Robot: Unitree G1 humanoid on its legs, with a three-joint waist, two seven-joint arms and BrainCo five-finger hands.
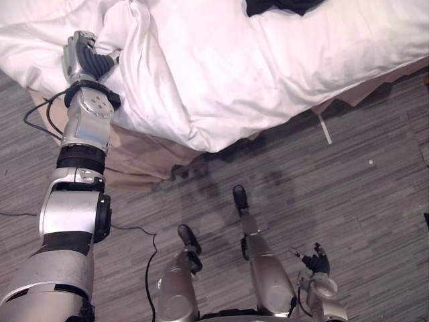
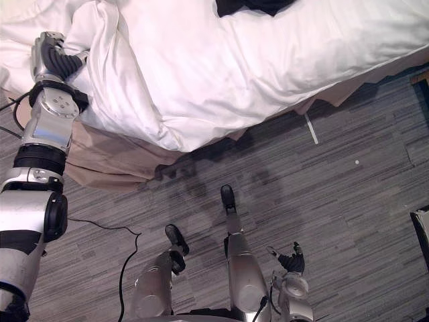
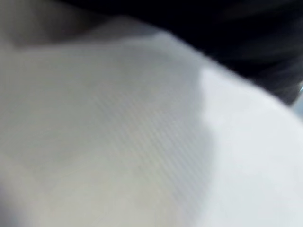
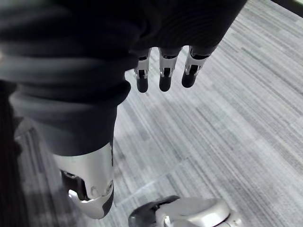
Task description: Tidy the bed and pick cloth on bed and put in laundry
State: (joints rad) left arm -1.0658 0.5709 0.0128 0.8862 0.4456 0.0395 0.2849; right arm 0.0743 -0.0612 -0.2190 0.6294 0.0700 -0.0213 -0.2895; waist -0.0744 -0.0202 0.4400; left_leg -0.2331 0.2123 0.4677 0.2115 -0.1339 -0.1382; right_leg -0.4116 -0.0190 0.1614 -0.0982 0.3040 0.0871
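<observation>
Right hand [image 1: 315, 260] hangs low over grey striped floor [image 1: 362, 201], fingers [image 4: 164, 80] loose and straight, nothing in it. Left hand [image 1: 82, 55] up high, pressed into fold of white duvet [image 1: 234, 67]; fingers buried in cloth, cannot tell whether gripping. Dark cloth [image 1: 280, 5] lies on far part of duvet, well apart from both hands. Beige bed skirt [image 1: 134, 157] shows under duvet's overhang.

Left arm [image 1: 74, 215] stretched long, from 7 o'clock up toward 10 o'clock, wrist in line with the forearm. Left hand [image 1: 84, 57] at 10 o'clock, dark ribbed cover turned to the head camera. Right hand [image 1: 315, 261] low at 5 o'clock, holding nothing. Fingers [image 4: 164, 75] loose and near straight, thumb [image 4: 90, 189] set apart.
</observation>
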